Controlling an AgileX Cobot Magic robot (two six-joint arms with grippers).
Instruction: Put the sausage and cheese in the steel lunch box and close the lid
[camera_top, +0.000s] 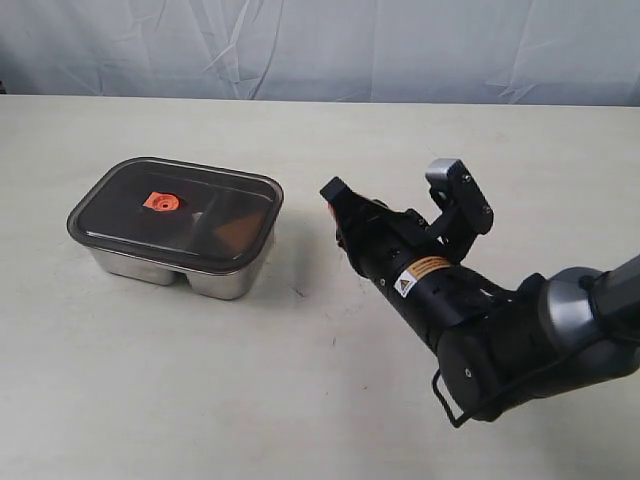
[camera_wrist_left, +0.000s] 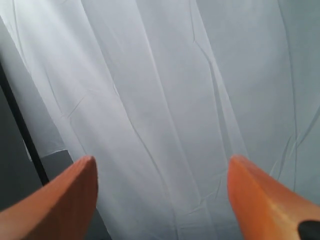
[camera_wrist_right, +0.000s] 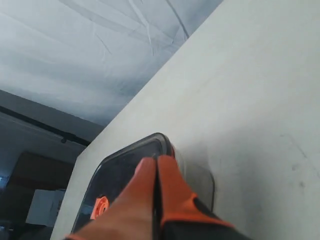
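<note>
Steel lunch box (camera_top: 215, 278) sat on the pale table (camera_top: 250, 400), left of the middle in the exterior view, with a white curtain (camera_wrist_left: 175, 90) beyond. My right arm (camera_top: 480, 310) lay low over the table to its right, apart from it. The lid (camera_top: 120, 215) rested flat on the box, covering it to the rim. My left gripper (camera_wrist_left: 162, 161) faced the curtain, fingers wide apart, holding nothing. My right gripper (camera_wrist_right: 156, 162) pointed toward the box, fingers pressed together, empty. An orange valve (camera_top: 158, 202) showed on the lid. A tawny shape (camera_top: 240, 232) under the dark lid was too dim for me to name.
</note>
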